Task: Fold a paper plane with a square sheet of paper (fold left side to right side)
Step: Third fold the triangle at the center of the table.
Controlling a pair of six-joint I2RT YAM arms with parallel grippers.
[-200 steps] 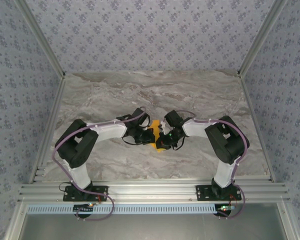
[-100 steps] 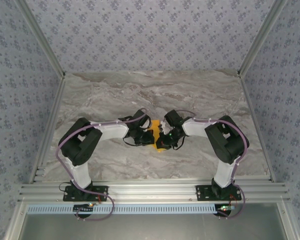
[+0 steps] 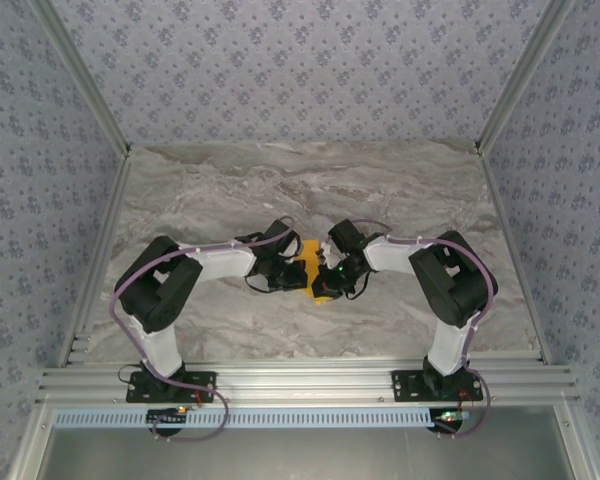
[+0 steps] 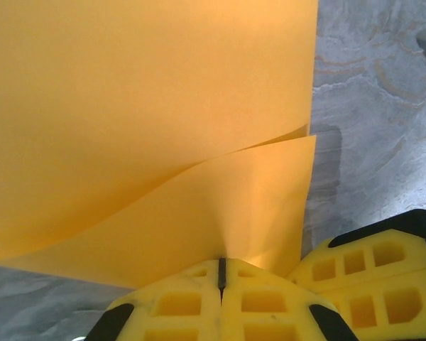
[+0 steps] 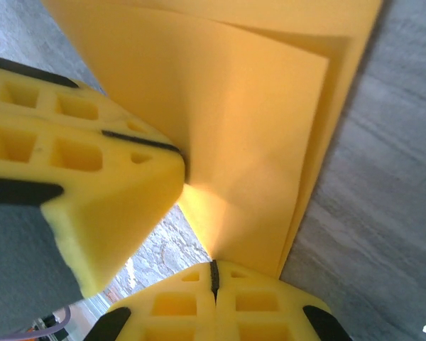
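Both arms were bent inward, wrists meeting over the middle of the table (image 3: 280, 180), a little nearer its near edge than its far edge. The sheet of paper (image 3: 311, 268) was there between the two wrists and largely covered by them. From above it showed as a narrow orange-yellow strip.

Left gripper (image 4: 221, 268): yellow pads pressed flat together, seam closed, one edge of the sheet nipped in the seam. In the left wrist view the sheet spread away from the pads in two layers. The upper layer bowed up off the lower one, leaving a slim gap. Their free edges ran almost in line down the right of that view, with bare marble beside them. The right gripper (image 4: 373, 263) sat just beside the left pads, at the sheet's lower right corner.

In the right wrist view the right gripper's pads were likewise together, clamped on the sheet where its edges came down to a corner. The left gripper's closed seam met the sheet's edge just to the left of that. The sheet fanned away from both, its layered edges slightly stepped along the right.

Orientation: the strip seen from above ran roughly from the far edge toward the near edge, its near end leaning slightly right. I took that as the long axis. The full outline was hidden under the grippers, so I could not tell which way it pointed.
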